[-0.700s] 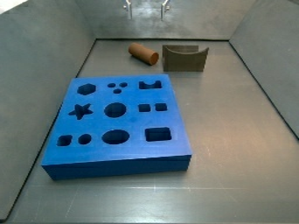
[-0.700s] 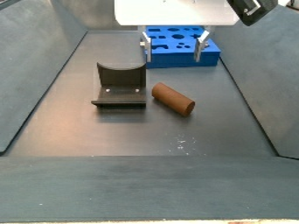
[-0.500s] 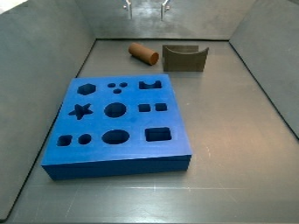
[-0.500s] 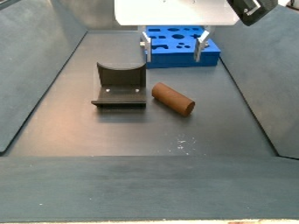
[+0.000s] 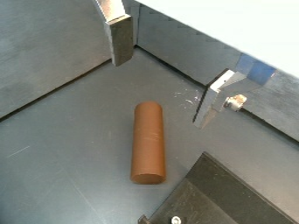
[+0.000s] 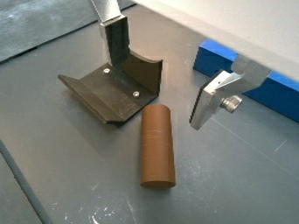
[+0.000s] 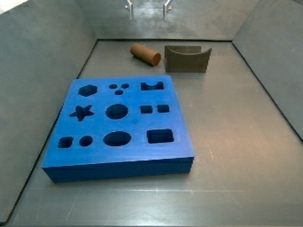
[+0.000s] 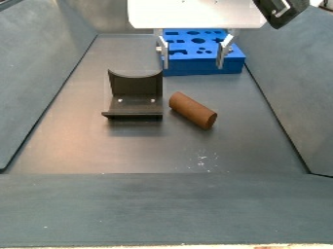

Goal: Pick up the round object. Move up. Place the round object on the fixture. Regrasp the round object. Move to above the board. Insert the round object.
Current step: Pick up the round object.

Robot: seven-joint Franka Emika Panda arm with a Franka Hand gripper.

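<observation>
The round object point(image 5: 147, 143) is an orange-brown peg lying on its side on the grey floor; it shows in both wrist views point(image 6: 158, 147) and both side views point(image 7: 144, 54) point(image 8: 193, 109). The fixture point(image 6: 114, 87), a dark notched block, stands right beside it point(image 7: 187, 58) point(image 8: 132, 94). The blue board point(image 7: 117, 127) with shaped holes lies flat, apart from them point(image 8: 198, 51). My gripper point(image 5: 166, 77) is open and empty, hanging above the peg point(image 6: 162, 79). Its fingers show at the top edge of a side view point(image 7: 147, 9) and in front of the board point(image 8: 194, 56).
Grey walls enclose the floor on all sides point(image 7: 59, 53). A corner of the board point(image 6: 229, 70) lies behind one finger.
</observation>
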